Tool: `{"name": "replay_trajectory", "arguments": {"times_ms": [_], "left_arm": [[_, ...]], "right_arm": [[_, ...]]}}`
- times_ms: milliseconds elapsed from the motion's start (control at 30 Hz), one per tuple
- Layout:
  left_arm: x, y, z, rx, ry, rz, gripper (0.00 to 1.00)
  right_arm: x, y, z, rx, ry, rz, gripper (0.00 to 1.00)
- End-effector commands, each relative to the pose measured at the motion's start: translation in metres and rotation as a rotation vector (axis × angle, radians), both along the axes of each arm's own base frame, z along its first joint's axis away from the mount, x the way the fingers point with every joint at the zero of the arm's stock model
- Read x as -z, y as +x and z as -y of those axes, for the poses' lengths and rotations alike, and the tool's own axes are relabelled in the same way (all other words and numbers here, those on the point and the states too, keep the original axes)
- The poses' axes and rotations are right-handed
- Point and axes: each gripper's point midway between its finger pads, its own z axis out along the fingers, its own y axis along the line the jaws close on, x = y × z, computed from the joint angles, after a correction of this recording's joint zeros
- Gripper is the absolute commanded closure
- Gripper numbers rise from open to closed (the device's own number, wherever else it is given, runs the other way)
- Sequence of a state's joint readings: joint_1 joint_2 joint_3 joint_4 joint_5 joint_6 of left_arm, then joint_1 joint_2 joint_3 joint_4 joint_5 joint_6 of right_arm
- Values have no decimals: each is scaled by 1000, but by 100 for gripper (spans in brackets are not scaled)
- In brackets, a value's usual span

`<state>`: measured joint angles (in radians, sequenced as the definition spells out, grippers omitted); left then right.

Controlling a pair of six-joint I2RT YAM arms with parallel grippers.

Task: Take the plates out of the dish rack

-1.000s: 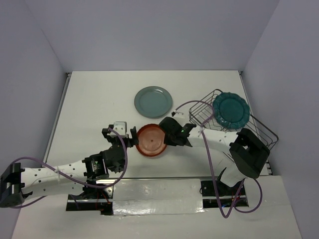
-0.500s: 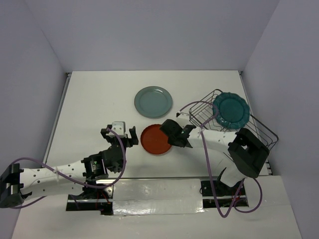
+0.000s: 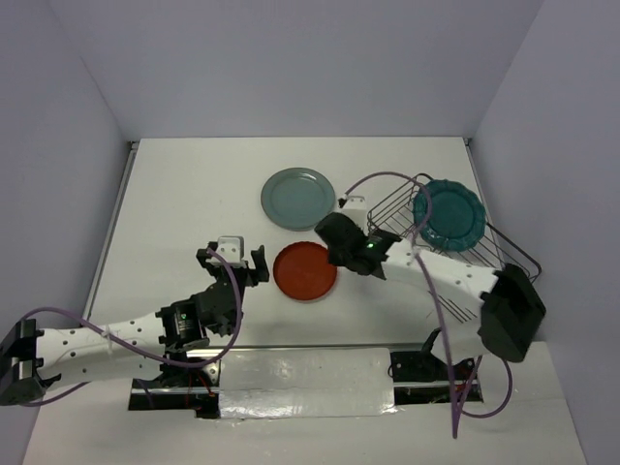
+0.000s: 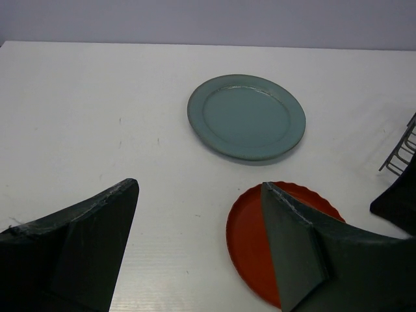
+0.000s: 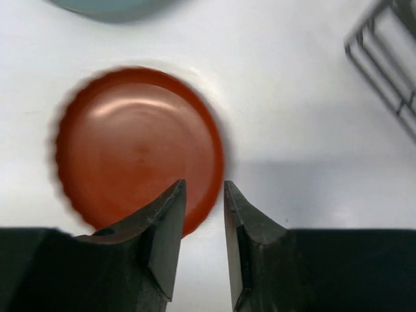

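Observation:
A red-orange plate (image 3: 305, 272) lies flat on the table, also seen in the left wrist view (image 4: 250, 240) and the right wrist view (image 5: 136, 143). A pale grey-green plate (image 3: 297, 198) lies flat behind it (image 4: 247, 117). A dark teal scalloped plate (image 3: 449, 215) stands in the dark wire dish rack (image 3: 504, 254) at the right. My right gripper (image 3: 334, 242) hovers over the red plate's right edge, jaws slightly apart and empty (image 5: 204, 188). My left gripper (image 3: 234, 260) is wide open and empty just left of the red plate (image 4: 199, 184).
A corner of the rack shows at the right of the left wrist view (image 4: 400, 156) and at the upper right of the right wrist view (image 5: 390, 65). Purple-grey walls enclose the white table (image 3: 184, 194). A purple cable loops over the right arm.
The red plate, held tilted by my right gripper a second ago, now lies flat. My right gripper has let go of its rim and pulled up and back. My left gripper stayed where it was.

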<state>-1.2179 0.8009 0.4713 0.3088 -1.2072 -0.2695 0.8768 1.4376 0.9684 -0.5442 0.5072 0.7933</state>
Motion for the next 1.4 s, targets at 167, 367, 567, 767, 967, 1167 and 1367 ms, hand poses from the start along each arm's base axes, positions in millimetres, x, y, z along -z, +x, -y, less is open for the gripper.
{"name": "replay_trajectory", "arguments": {"times_ms": [167, 367, 567, 767, 967, 1167, 1367], "left_arm": [[-9, 2, 13, 49, 7, 12, 12], [-11, -1, 17, 85, -16, 13, 13], [-9, 0, 24, 111, -15, 9, 13], [-9, 1, 25, 91, 5, -6, 14], [-12, 0, 26, 114, -25, 6, 14], [-10, 0, 23, 94, -11, 6, 14], [-8, 3, 28, 91, 18, 0, 15]], "right_arm": [[-209, 69, 37, -373, -56, 422, 61], [-257, 122, 122, -215, 76, 445, 57], [-273, 146, 199, -53, -2, 407, 11], [-225, 147, 248, -156, -213, 295, 22], [-200, 135, 254, -392, -317, 328, 23], [-163, 135, 306, -297, -274, 213, 30], [-144, 129, 328, -257, -282, 219, 31]]}}
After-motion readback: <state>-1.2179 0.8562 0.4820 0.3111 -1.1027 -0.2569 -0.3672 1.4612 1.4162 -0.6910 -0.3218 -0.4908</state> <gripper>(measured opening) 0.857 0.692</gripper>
